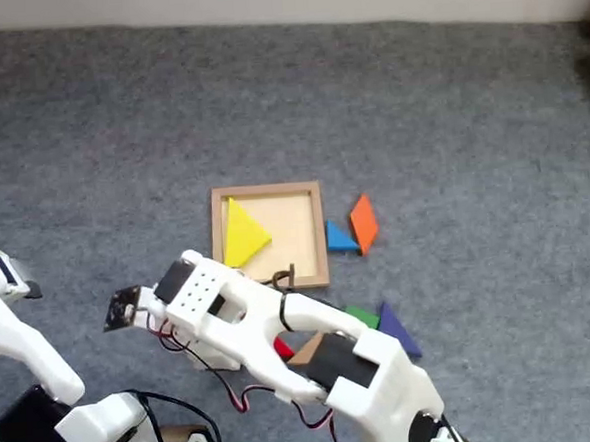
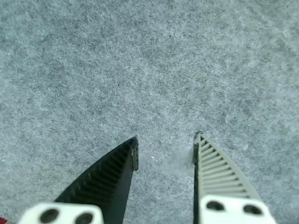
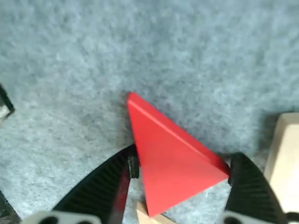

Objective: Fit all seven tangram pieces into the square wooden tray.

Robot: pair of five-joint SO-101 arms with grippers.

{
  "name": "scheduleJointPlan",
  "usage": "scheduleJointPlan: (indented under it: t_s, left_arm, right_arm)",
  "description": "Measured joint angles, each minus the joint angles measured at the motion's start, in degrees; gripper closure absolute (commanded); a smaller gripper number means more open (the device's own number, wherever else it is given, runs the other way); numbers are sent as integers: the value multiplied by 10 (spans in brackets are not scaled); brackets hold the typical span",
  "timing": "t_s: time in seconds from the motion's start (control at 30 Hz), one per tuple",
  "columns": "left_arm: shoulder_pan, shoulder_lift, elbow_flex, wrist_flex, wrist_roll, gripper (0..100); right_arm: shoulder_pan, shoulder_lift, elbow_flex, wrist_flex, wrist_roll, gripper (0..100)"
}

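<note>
The square wooden tray (image 1: 318,230) lies mid-table with a yellow triangle (image 1: 243,233) in its left half. Right of it are a blue triangle (image 1: 340,238) and an orange parallelogram (image 1: 363,223). A green piece (image 1: 362,316) and a dark blue triangle (image 1: 397,327) lie nearer the front. My right arm (image 1: 230,310) crosses in front of the tray. My right gripper (image 3: 182,163) is closing on the red triangle (image 3: 173,154), a fingertip at each side. A sliver of that red triangle (image 1: 283,348) and a tan piece (image 1: 308,350) peek from under the arm. My left gripper (image 2: 166,151) is open over bare carpet.
Grey carpet covers the whole table. The left arm (image 1: 12,338) stands at the front left edge. The tray's pale rim (image 3: 285,154) is just beside the right gripper. The carpet is bare behind and to the left of the tray.
</note>
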Motion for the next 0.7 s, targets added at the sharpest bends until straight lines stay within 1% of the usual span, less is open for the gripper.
scheduleJointPlan:
  t_s: [0.23, 0.43, 0.57, 0.7]
  left_arm:
    - [0, 0, 0, 0, 0, 807]
    - [0, 0, 0, 0, 0, 807]
    - [0, 0, 0, 0, 0, 807]
    - [0, 0, 0, 0, 0, 807]
  right_arm:
    - [11, -1, -3, 18, 1, 735]
    - [32, -55, 1, 27, 2, 735]
    - [55, -96, 1, 31, 41, 735]
    - [97, -123, 1, 31, 87, 735]
